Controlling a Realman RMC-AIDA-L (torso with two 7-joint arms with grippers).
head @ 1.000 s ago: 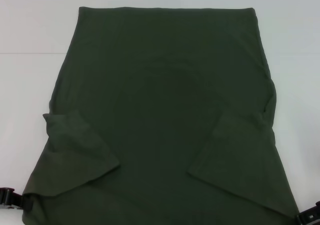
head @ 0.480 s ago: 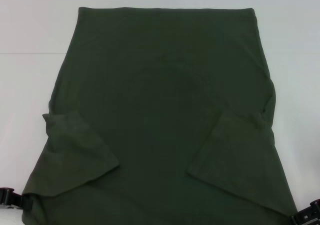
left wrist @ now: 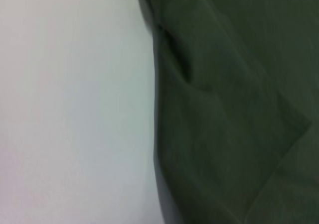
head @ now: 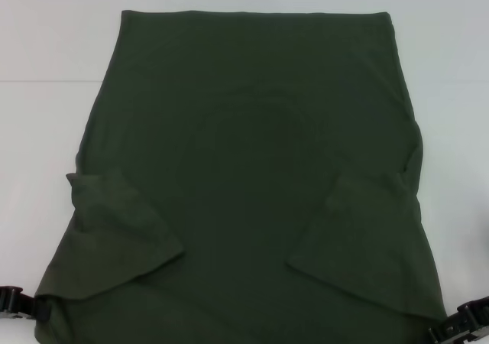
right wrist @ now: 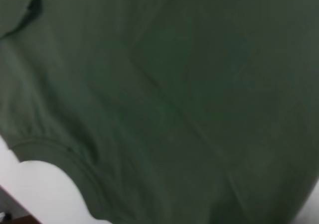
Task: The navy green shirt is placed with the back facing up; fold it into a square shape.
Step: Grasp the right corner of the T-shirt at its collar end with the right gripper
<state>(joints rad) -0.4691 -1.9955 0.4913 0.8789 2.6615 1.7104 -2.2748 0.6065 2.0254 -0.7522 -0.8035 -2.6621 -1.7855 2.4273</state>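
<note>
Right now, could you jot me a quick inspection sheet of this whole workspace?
Surface: white table, bare around the cloth.
Job's things: navy green shirt lies flat, both sleeves folded inward onto the body.
Clutter: nothing seen.
Grippers: left gripper at the shirt's near left corner, right gripper at its near right corner; the left one seems to grip the cloth, whether the right one does cannot be told.
Cables: nothing seen.
Surroundings: a bit of grey floor and a dark object beyond the table.

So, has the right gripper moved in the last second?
Yes. The right gripper has shifted slightly inward along the shirt near corner, showing more of itself.
</note>
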